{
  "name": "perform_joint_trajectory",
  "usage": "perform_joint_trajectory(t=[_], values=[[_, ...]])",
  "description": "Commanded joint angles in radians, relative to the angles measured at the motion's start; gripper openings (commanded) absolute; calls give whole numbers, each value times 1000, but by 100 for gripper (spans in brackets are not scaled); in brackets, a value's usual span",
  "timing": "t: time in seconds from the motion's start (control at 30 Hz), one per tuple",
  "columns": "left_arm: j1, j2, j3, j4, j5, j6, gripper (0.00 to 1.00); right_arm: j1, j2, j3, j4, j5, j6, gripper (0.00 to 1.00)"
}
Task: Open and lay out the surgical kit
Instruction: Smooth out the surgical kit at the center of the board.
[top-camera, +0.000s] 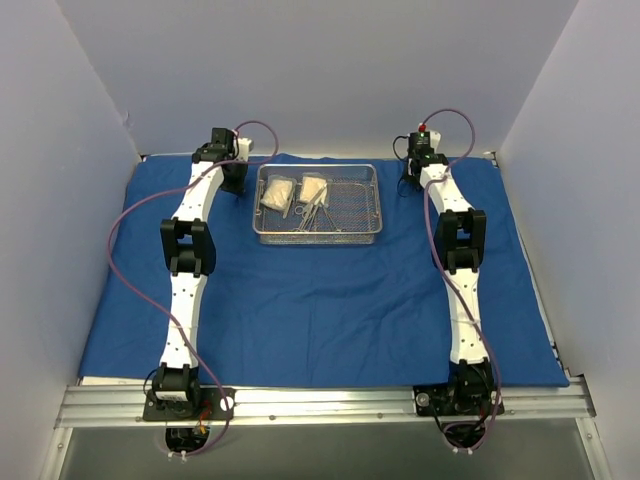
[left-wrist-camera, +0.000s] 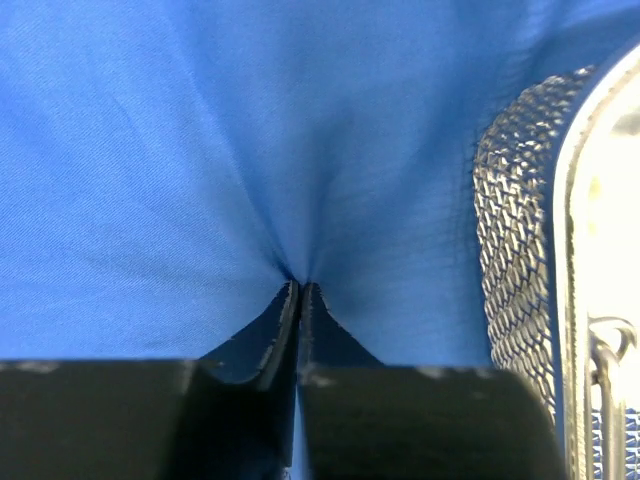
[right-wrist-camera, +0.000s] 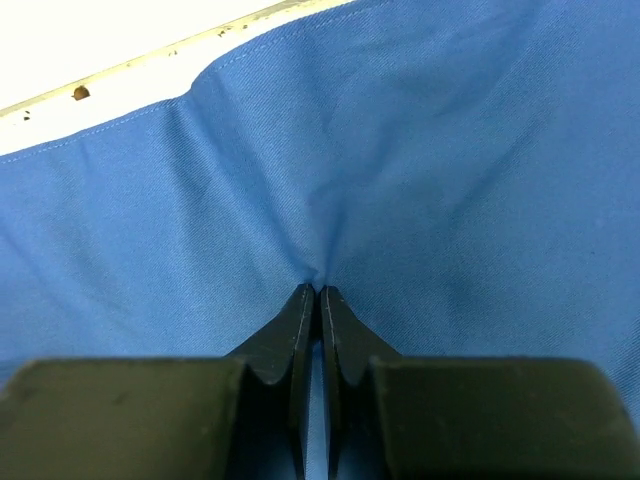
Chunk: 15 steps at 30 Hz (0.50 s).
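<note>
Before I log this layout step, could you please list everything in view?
large blue cloth wrap: one, blue, spread flat over the table.
rectangular wire-mesh steel tray: one, silver, on the wrap, far centre.
white gauze packets: two, white, tray's left half.
silver scissor-handled instruments: several, exact count unclear, silver, tray's middle.
left gripper: one, black, shut, pinching the wrap left of the tray.
right gripper: one, black, shut, pinching the wrap right of the tray.
</note>
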Motion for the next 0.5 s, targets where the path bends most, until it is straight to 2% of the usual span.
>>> perform_joint_trajectory(t=[0.0, 0.27, 0.47], values=[[8, 57, 18, -60, 31, -9, 2, 13, 82, -19, -85, -86, 36, 0], [56, 81, 110, 69, -27, -70, 2, -42, 73, -22, 86, -202, 218, 0], [70, 60, 138, 179, -53, -69, 2, -73, 62, -31, 166, -192, 296, 0]])
